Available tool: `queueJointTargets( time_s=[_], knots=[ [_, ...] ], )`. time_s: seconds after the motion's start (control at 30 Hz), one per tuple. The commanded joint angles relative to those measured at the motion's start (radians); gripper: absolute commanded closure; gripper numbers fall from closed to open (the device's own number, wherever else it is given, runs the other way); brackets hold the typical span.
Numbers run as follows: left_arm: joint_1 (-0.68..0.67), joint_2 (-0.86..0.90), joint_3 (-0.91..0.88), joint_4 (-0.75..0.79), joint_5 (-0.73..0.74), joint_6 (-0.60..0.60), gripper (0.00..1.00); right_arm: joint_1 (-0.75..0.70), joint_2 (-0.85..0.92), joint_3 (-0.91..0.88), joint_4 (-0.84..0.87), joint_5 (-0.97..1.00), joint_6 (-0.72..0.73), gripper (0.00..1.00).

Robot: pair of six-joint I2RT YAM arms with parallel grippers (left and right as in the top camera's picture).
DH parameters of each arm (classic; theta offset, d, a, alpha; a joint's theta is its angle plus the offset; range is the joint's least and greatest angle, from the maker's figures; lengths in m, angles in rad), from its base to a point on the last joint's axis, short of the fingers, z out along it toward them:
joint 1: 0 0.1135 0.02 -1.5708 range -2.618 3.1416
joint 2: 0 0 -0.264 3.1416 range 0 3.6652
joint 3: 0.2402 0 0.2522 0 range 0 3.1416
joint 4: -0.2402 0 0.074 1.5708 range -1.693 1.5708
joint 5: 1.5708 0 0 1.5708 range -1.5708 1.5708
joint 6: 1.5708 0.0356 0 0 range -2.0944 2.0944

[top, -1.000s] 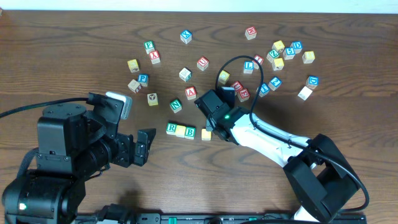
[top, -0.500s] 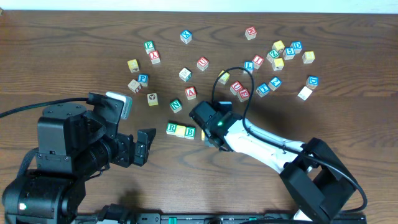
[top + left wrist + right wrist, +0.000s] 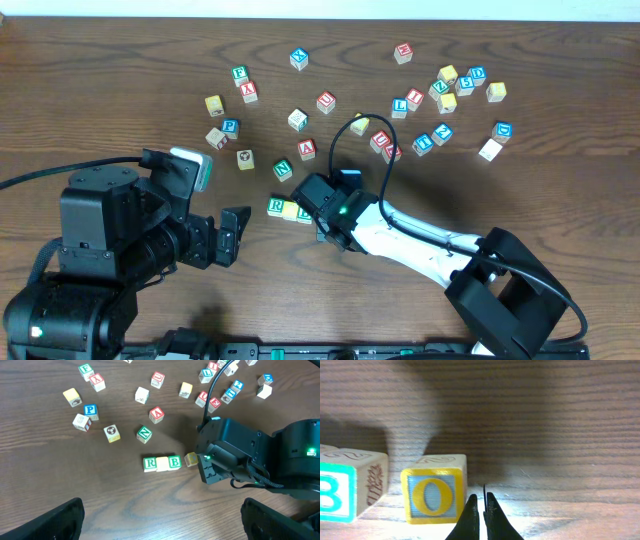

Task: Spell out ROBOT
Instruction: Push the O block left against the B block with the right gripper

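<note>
A row of blocks lies mid-table: a green R block (image 3: 277,207), a plain cream block (image 3: 291,210) and a green B block (image 3: 305,212). In the left wrist view a yellow O block (image 3: 191,459) sits just right of the B block (image 3: 174,462). The right wrist view shows the O block (image 3: 434,496) with a small gap to the B block (image 3: 340,492). My right gripper (image 3: 481,504) is shut and empty, its tips at the O block's right side; in the overhead view it (image 3: 322,212) hides that block. My left gripper (image 3: 160,520) is open and empty over bare table, near the front left (image 3: 232,235).
Many loose letter blocks lie scattered across the far half of the table, such as N (image 3: 283,170), A (image 3: 307,149) and P (image 3: 230,127). A cluster sits at the far right (image 3: 455,85). The right arm's black cable (image 3: 370,105) loops over the blocks.
My right gripper has moved left toward the row, and the O block has shifted left with it, closer to the B block. The left arm has not moved.
</note>
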Motion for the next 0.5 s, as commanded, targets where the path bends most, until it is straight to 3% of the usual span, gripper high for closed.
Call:
queueJointTargets(
  time_s=[0.0,0.47],
  knots=[
    [0.006,-0.002,0.003,-0.003,0.012,0.006,0.02,0.002,0.007,0.016,0.023,0.013,0.019,0.99],
    [0.006,-0.002,0.003,-0.003,0.012,0.006,0.02,0.002,0.007,0.016,0.073,0.007,0.019,0.99]
  ],
)
